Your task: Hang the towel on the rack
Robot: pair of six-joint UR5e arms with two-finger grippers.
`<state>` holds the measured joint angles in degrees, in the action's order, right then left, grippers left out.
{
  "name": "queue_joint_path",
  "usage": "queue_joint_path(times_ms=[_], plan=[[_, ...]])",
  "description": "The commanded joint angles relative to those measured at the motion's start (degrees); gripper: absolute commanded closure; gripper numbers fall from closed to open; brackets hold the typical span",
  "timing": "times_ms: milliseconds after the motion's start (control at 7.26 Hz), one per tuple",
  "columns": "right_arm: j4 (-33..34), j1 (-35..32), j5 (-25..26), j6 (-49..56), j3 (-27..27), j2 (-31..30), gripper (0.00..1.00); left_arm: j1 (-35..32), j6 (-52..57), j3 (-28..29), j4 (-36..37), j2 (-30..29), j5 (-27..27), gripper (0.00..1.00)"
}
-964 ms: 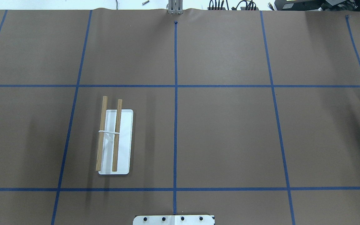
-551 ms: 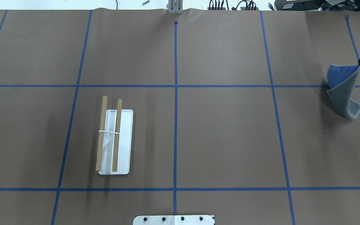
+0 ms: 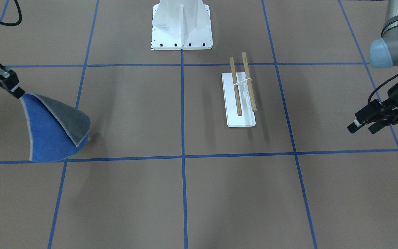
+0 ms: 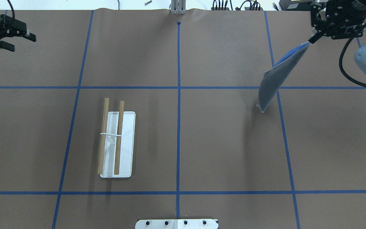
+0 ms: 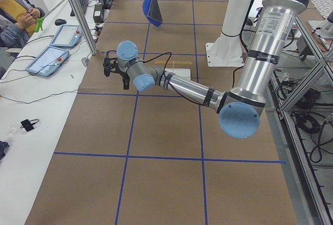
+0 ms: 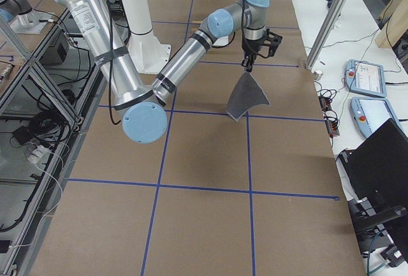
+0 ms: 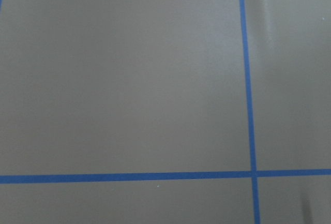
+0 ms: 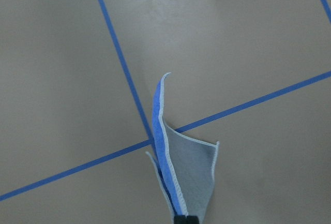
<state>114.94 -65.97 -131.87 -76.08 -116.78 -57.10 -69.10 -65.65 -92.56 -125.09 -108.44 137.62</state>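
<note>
Well apart from the rack [image 4: 127, 143], right jaws pinch towel [image 4: 273, 79].

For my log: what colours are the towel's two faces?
The towel is royal blue one side, grey the other; clearest in the front-facing view.

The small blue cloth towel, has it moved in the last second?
Yes. The royal-blue cloth towel swung leftward in the overhead view; it now overlaps the right-hand blue tape line it previously hung right of.

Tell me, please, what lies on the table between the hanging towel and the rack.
Nothing stands there: between the towel and the rack the overhead view shows only bare brown table cover, crossed by one blue tape line.
</note>
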Motion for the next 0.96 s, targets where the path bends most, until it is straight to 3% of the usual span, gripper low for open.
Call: queue_joint_path(times_ms=[0,275,551,826], plan=[[-0.07,3.73,-0.15,-18.43,-0.11,7.77,1.0,6.74,-18.73,-0.08,-3.55,-5.98,-0.15,0.02],[-14.22,7.51,2.39,-35.63,4.43,10.6,1.0,10.81,-36.4,-0.51,-6.12,-9.84,-0.42,0.02],[-16.85,10.77,6.52,-40.89,8.92,15.68,1.0,14.76,-51.19,-2.45,-6.21,-13.54,-0.51,0.02],[-17.03,12.09,8.19,-43.44,11.83,19.82,1.0,19.5,-66.35,-4.99,-6.21,-13.82,-4.87,0.02]])
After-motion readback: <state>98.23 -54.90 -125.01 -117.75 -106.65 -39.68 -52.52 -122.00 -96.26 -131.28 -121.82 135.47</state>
